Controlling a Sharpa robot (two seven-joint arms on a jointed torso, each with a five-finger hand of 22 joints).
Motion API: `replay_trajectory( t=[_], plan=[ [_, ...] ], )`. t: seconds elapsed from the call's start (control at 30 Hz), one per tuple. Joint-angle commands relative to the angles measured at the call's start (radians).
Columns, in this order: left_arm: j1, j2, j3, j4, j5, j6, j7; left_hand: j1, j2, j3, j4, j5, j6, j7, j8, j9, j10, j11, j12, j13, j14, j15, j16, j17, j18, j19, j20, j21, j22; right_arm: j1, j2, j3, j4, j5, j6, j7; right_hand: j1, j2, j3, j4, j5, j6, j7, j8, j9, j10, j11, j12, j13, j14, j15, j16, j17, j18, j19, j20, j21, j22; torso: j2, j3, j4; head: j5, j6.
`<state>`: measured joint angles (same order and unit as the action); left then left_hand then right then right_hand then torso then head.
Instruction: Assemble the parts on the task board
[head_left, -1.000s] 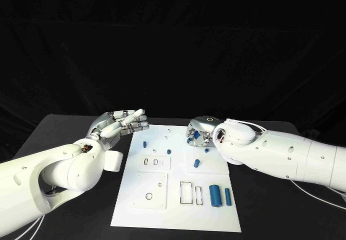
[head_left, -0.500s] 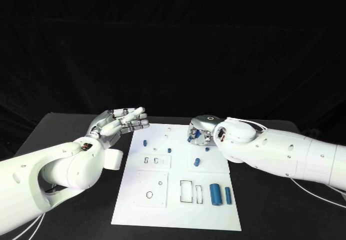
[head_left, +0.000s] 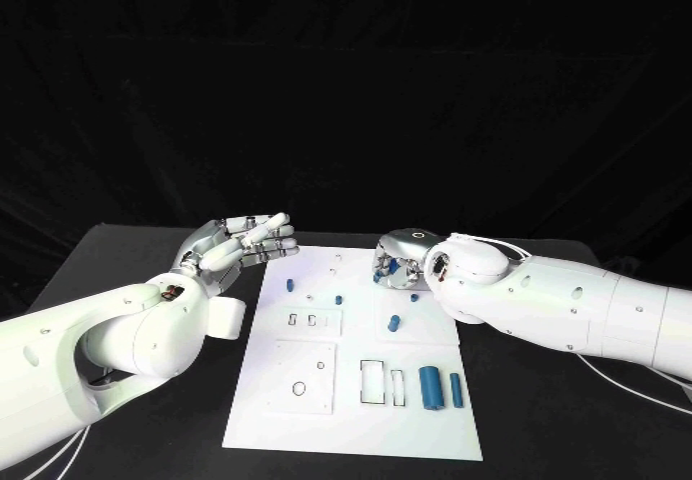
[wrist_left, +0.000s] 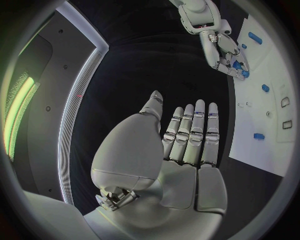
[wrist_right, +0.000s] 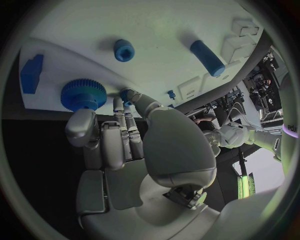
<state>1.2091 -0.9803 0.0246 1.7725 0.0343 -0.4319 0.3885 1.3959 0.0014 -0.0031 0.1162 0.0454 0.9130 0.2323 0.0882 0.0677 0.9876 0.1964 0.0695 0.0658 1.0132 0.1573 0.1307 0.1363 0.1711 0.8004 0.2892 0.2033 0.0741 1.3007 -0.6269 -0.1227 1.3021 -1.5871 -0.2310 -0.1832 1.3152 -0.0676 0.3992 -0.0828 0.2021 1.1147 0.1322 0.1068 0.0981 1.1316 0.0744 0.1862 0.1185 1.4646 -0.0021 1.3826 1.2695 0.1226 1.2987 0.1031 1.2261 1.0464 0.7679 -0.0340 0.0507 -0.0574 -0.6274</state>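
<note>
Your right hand (head_left: 401, 262) pinches a small blue part (wrist_right: 127, 93) over the board's (head_left: 325, 420) far right edge — the gear (wrist_right: 83, 94) lies just beside its fingertips — while your left hand (head_left: 238, 248) hovers wide, empty.

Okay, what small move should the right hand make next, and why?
Probably lift the right hand with the small blue part at its fingertips. They already hold it on the white board, beside the blue gear.
</note>
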Motion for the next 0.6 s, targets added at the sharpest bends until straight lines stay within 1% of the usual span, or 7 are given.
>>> replay_trajectory(
  t=[0.03, 0.23, 0.3, 0.4, 0.47, 0.5, 0.6],
  plan=[
    [0.002, 0.001, 0.001, 0.002, 0.004, 0.019, 0.003, 0.000, 0.010, -0.001, -0.006, 0.004, -0.010, 0.020, -0.006, 0.000, -0.007, 0.003, -0.003, -0.001, -0.006, -0.002, -0.005, -0.001, 0.006, -0.003, 0.000, -0.003, -0.001, -0.002, -0.008, -0.001, 0.015, 0.014, -0.029, 0.001, -0.009, -0.004, 0.004, 0.007, -0.004, 0.012, -0.004, 0.007, 0.004, 0.012, -0.004, 0.005, -0.001, 0.053, -0.005, 0.008, 0.004, -0.020, 0.004, -0.004, 0.007, 0.006, 0.000, -0.0001, 0.0004, 0.001, 0.001],
    [0.002, 0.000, 0.001, -0.004, 0.005, 0.017, 0.002, 0.001, 0.011, -0.001, -0.007, 0.004, -0.011, 0.021, -0.007, 0.000, -0.009, 0.003, -0.003, -0.001, -0.007, -0.001, -0.005, -0.001, 0.006, -0.002, 0.000, -0.003, -0.001, 0.004, -0.011, 0.001, 0.029, 0.050, -0.114, 0.002, -0.014, -0.004, 0.005, 0.014, -0.005, 0.023, -0.008, 0.012, 0.009, 0.021, -0.007, 0.009, 0.000, 0.054, -0.008, 0.013, 0.010, -0.022, 0.011, -0.006, 0.017, 0.022, -0.001, -0.0005, -0.0008, 0.002, 0.008],
    [0.003, 0.001, 0.001, -0.006, 0.007, 0.018, 0.002, 0.000, 0.011, -0.001, -0.007, 0.004, -0.013, 0.022, -0.009, 0.000, -0.012, 0.004, -0.003, -0.001, -0.008, 0.000, -0.005, -0.002, 0.006, -0.002, 0.000, -0.003, -0.001, 0.007, 0.000, 0.002, 0.017, 0.065, -0.154, 0.006, -0.016, -0.006, 0.005, 0.016, -0.005, 0.025, -0.008, 0.014, 0.011, 0.021, -0.007, 0.009, 0.000, 0.055, -0.008, 0.015, 0.013, -0.023, 0.013, -0.006, 0.021, 0.027, 0.000, -0.0003, -0.0001, 0.002, 0.011],
    [0.003, 0.003, 0.001, -0.009, 0.009, 0.019, 0.002, -0.001, 0.011, -0.003, -0.009, 0.004, -0.019, 0.024, -0.013, -0.001, -0.021, 0.007, -0.003, -0.001, -0.013, 0.002, -0.007, -0.003, 0.006, 0.000, 0.000, -0.002, -0.001, 0.010, 0.021, 0.003, -0.007, 0.079, -0.193, 0.010, -0.017, -0.008, 0.005, 0.017, -0.004, 0.025, -0.008, 0.013, 0.012, 0.020, -0.007, 0.008, 0.000, 0.055, -0.008, 0.016, 0.014, -0.023, 0.013, -0.006, 0.021, 0.028, 0.001, -0.0008, 0.0040, 0.001, 0.014],
    [0.003, 0.005, 0.001, -0.012, 0.010, 0.019, 0.002, -0.001, 0.011, -0.003, -0.010, 0.004, -0.025, 0.025, -0.016, -0.001, -0.030, 0.009, -0.003, -0.001, -0.017, 0.004, -0.008, -0.004, 0.007, 0.002, 0.000, -0.002, -0.001, 0.012, 0.039, 0.003, -0.026, 0.085, -0.210, 0.011, -0.017, -0.008, 0.005, 0.017, -0.003, 0.024, -0.008, 0.013, 0.012, 0.019, -0.007, 0.008, -0.001, 0.055, -0.008, 0.017, 0.015, -0.023, 0.013, -0.006, 0.021, 0.029, 0.002, -0.0008, 0.0054, 0.000, 0.015],
    [0.003, 0.005, 0.001, -0.013, 0.010, 0.019, 0.002, -0.001, 0.011, -0.004, -0.011, 0.004, -0.031, 0.026, -0.019, -0.001, -0.037, 0.010, -0.003, -0.002, -0.018, 0.005, -0.008, -0.004, 0.007, 0.004, 0.000, -0.001, -0.001, 0.013, 0.049, 0.003, -0.037, 0.087, -0.215, 0.012, -0.017, -0.007, 0.006, 0.017, -0.002, 0.024, -0.008, 0.013, 0.012, 0.019, -0.007, 0.007, -0.001, 0.055, -0.008, 0.017, 0.015, -0.023, 0.013, -0.007, 0.022, 0.030, 0.002, -0.0003, 0.0034, 0.003, 0.015],
    [0.004, 0.008, 0.001, -0.017, 0.012, 0.016, 0.003, -0.001, 0.011, -0.004, -0.014, 0.005, -0.056, 0.028, -0.025, -0.002, -0.078, 0.016, -0.006, -0.003, -0.020, 0.008, -0.008, -0.005, 0.007, 0.006, 0.000, -0.002, -0.002, 0.013, 0.073, 0.003, -0.062, 0.092, -0.225, 0.015, -0.016, -0.007, 0.007, 0.017, 0.000, 0.023, -0.008, 0.012, 0.013, 0.019, -0.007, 0.007, -0.001, 0.055, -0.009, 0.018, 0.015, -0.023, 0.013, -0.007, 0.022, 0.029, 0.002, -0.0018, 0.0055, 0.001, 0.017]
  ],
)
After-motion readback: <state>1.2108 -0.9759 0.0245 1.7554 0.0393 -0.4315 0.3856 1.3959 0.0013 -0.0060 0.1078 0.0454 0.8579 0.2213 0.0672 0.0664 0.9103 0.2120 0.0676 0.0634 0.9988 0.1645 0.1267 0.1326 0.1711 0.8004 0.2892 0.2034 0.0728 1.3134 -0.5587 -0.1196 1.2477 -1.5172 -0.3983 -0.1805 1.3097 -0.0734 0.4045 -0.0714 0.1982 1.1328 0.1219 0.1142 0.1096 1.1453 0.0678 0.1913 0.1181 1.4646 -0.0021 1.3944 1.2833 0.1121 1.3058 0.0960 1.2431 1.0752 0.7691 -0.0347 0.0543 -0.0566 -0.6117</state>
